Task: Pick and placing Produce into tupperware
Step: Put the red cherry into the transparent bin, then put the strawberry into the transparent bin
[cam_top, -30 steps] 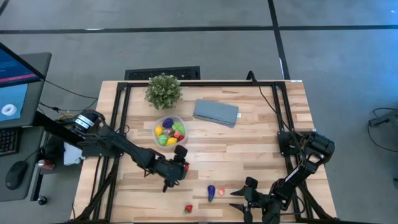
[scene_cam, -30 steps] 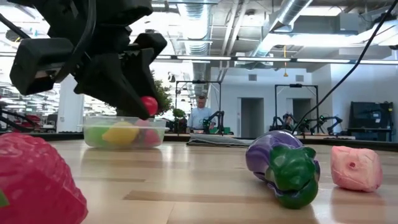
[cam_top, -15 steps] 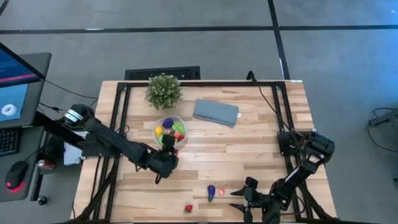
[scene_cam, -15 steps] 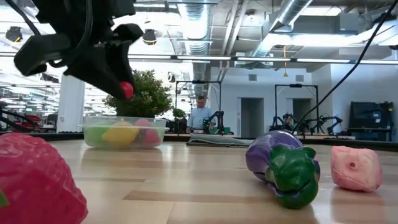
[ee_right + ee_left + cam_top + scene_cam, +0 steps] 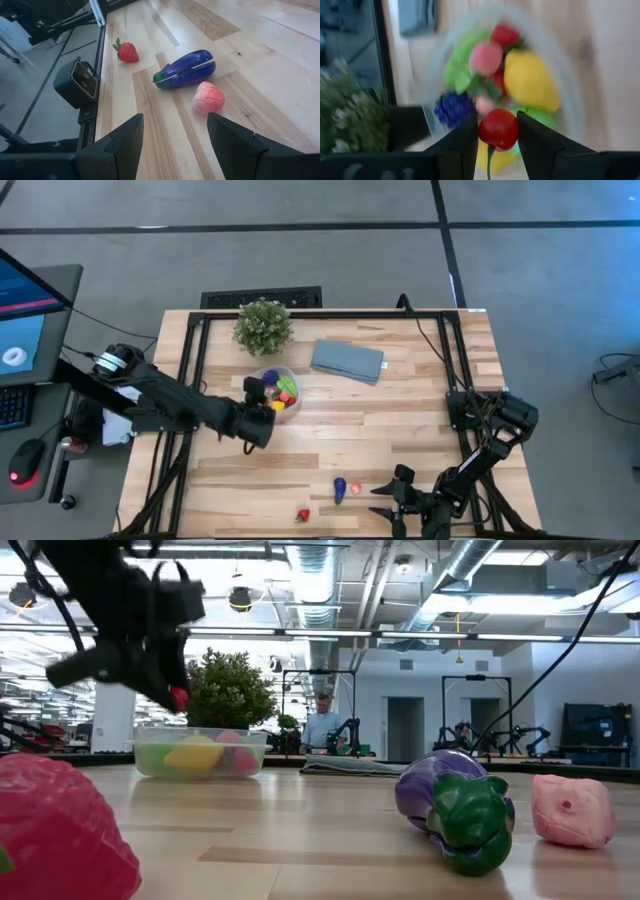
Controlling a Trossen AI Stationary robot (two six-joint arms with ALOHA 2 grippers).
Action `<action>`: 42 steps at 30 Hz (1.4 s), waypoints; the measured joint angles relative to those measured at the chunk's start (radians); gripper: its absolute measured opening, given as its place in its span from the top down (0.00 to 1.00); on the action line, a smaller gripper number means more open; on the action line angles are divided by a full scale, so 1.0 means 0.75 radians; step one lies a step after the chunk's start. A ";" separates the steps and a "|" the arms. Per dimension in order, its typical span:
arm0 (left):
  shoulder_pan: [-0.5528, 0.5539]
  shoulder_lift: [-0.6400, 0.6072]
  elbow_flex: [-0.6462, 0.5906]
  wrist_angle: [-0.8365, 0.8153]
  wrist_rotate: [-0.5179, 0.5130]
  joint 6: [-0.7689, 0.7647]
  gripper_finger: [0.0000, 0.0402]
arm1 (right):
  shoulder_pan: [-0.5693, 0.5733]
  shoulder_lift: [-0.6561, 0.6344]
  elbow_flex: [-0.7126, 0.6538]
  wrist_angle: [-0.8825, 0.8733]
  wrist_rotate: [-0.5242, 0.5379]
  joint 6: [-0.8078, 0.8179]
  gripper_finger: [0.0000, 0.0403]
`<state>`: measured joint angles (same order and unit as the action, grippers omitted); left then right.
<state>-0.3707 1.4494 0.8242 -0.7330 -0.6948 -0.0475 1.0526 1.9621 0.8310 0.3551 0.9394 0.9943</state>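
The clear round tupperware [image 5: 297, 395] stands left of the table's middle and holds several pieces of produce: yellow, green, red, pink and purple-blue [image 5: 454, 107]. My left gripper [image 5: 256, 392] hovers over its left rim, shut on a small round red fruit [image 5: 498, 129]. A strawberry [image 5: 127, 51], a purple eggplant [image 5: 185, 69] and a pink piece [image 5: 208, 98] lie on the wood near the front edge. Just right of them my right gripper [image 5: 384, 502] stands open, with nothing between its fingers. My left gripper pinches the red fruit's two opposite sides [image 5: 482, 131] between its two fingers. The fingers slant down from the table's left side. The fruit is lifted clear, above the tupperware's rim [image 5: 178, 698], with a thin green stem [image 5: 488, 162] pointing back toward the wrist.
A leafy potted plant [image 5: 263, 325] stands just beyond the tupperware and a folded grey-blue cloth [image 5: 347, 361] lies to its right. A monitor and cables sit off the table's left edge. A person [image 5: 322, 725] stands far back in the room. Bare wood lies across the middle and right.
My left gripper, still shut on the red fruit, has travelled from the table's middle toward the far left, rising a little and turning as it went. It now hangs over the tupperware's left rim. The right arm kept still.
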 joint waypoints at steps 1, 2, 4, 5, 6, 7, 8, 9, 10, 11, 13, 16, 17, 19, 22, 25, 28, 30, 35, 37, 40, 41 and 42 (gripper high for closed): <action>0.019 0.000 -0.021 0.001 0.001 0.000 0.72 | 0.000 0.000 0.000 0.001 0.000 0.000 0.39; 0.037 0.000 -0.041 0.008 0.002 -0.001 0.72 | 0.001 0.000 0.000 0.001 0.000 0.000 0.39; 0.066 0.000 -0.077 0.047 0.011 0.000 0.72 | 0.001 0.000 0.000 0.001 0.000 0.000 0.39; 0.078 -0.002 -0.093 0.068 0.013 0.003 0.72 | 0.001 0.000 0.000 0.001 0.000 0.000 0.39; 0.085 -0.008 -0.108 0.084 0.014 0.005 0.72 | 0.001 0.000 0.000 0.002 0.000 0.000 0.39; 0.093 -0.016 -0.120 0.098 0.015 0.009 0.72 | 0.001 0.000 0.000 0.001 0.000 0.001 0.39; 0.102 -0.020 -0.126 0.117 0.019 0.020 0.72 | 0.001 0.000 0.000 0.001 0.000 0.000 0.39; 0.109 -0.029 -0.135 0.141 0.024 0.034 0.72 | 0.001 0.000 0.000 0.001 0.000 0.000 0.39; 0.115 -0.045 -0.143 0.156 0.025 0.046 0.72 | 0.001 0.000 0.000 0.001 0.000 0.001 0.39; 0.122 -0.062 -0.151 0.173 0.025 0.061 0.72 | 0.001 0.000 0.000 -0.001 0.000 0.000 0.39; 0.136 -0.094 -0.170 0.223 0.028 0.086 0.72 | 0.001 0.000 0.000 -0.003 0.000 0.000 0.39; 0.156 -0.144 -0.194 0.257 0.048 0.105 0.72 | 0.001 0.000 0.000 -0.004 0.000 0.000 0.39; 0.163 -0.158 -0.198 0.261 0.048 0.104 0.72 | 0.001 0.000 0.000 -0.004 0.000 0.001 0.39; 0.172 -0.185 -0.209 0.264 0.042 0.105 0.72 | 0.001 0.000 0.000 -0.004 0.000 0.000 0.39; 0.191 -0.202 -0.213 0.268 0.038 0.102 0.70 | 0.001 0.000 0.000 -0.004 0.000 0.000 0.39; 0.208 -0.201 -0.213 0.268 0.037 0.100 0.66 | 0.000 0.000 0.000 -0.004 0.000 0.001 0.39; 0.227 -0.201 -0.213 0.269 0.036 0.098 0.61 | 0.000 0.000 0.000 -0.004 0.000 0.001 0.39; 0.233 -0.201 -0.213 0.269 0.036 0.099 0.58 | 0.000 0.000 0.000 -0.004 0.000 0.001 0.39; 0.233 -0.200 -0.213 0.279 0.035 0.112 0.51 | 0.000 0.000 0.000 -0.004 0.000 0.001 0.39; 0.220 -0.206 -0.213 0.287 0.039 0.115 0.49 | 0.000 0.000 0.000 -0.004 0.000 0.001 0.39; 0.178 -0.232 -0.213 0.335 0.065 0.120 0.47 | 0.000 0.000 0.000 -0.004 0.000 0.001 0.39; 0.158 -0.248 -0.213 0.345 0.080 0.122 0.47 | 0.000 0.000 0.000 -0.005 0.000 0.001 0.39; 0.135 -0.265 -0.213 0.364 0.096 0.122 0.47 | 0.000 0.000 0.000 -0.004 0.000 0.001 0.39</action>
<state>-0.2692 1.2503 0.6647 -0.4603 -0.6230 0.0441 1.0523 1.9621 0.8310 0.3518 0.9394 0.9951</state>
